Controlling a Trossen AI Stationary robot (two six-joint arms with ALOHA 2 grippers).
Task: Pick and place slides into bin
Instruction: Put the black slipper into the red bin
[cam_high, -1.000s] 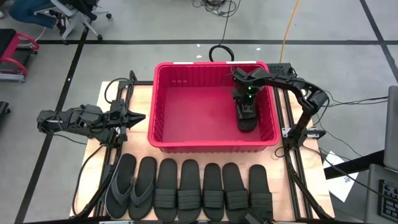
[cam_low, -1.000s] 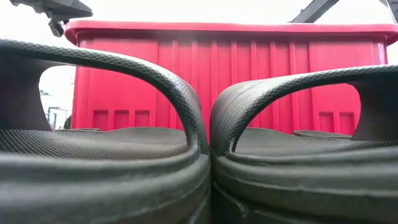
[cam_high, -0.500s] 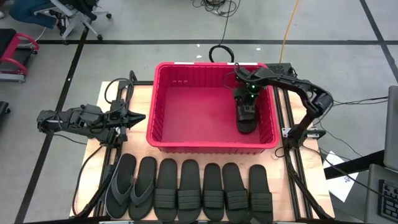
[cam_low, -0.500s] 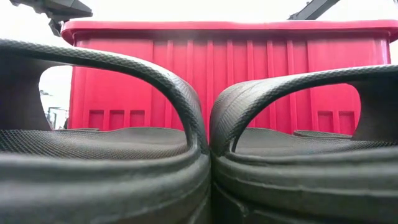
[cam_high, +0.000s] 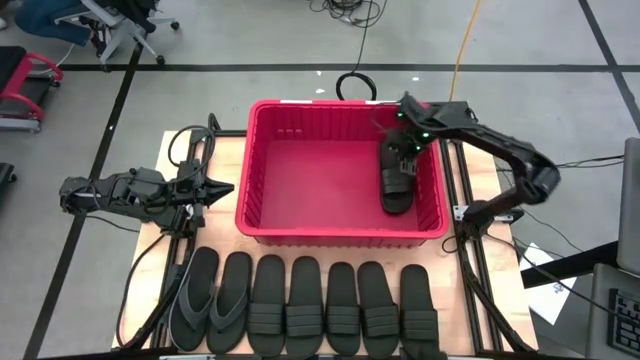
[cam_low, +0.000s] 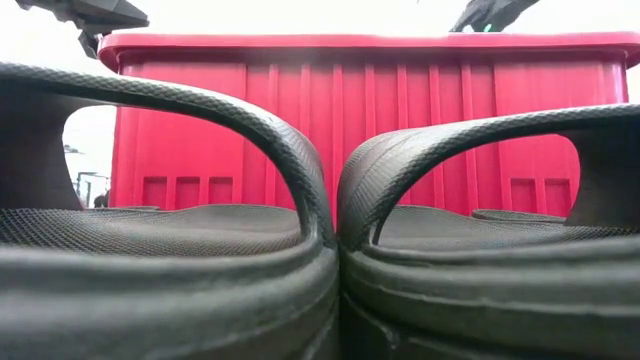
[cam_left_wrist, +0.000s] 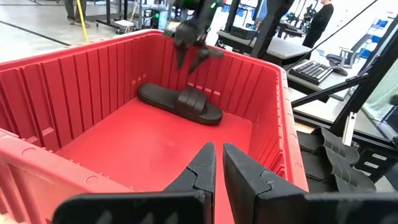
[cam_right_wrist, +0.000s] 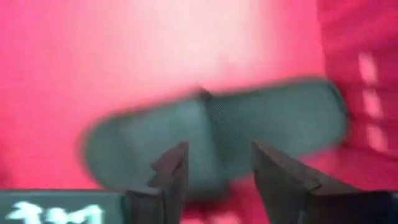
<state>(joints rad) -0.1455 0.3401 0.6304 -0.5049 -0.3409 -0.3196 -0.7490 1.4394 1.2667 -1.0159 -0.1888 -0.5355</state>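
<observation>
Right gripper (cam_high: 400, 152), fingers apart, hangs above 1 slide (cam_high: 396, 181) lying in the bin (cam_high: 262, 160).

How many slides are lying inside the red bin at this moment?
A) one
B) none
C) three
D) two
A: the high view shows a single slide on the floor of the bin, near its right wall; the other seven lie in a row on the table.

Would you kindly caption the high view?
Right end effector open above one slide in red bin; seven await.

Dark jointed arms, black cables, green light near right gripper (cam_high: 400, 152).
</observation>
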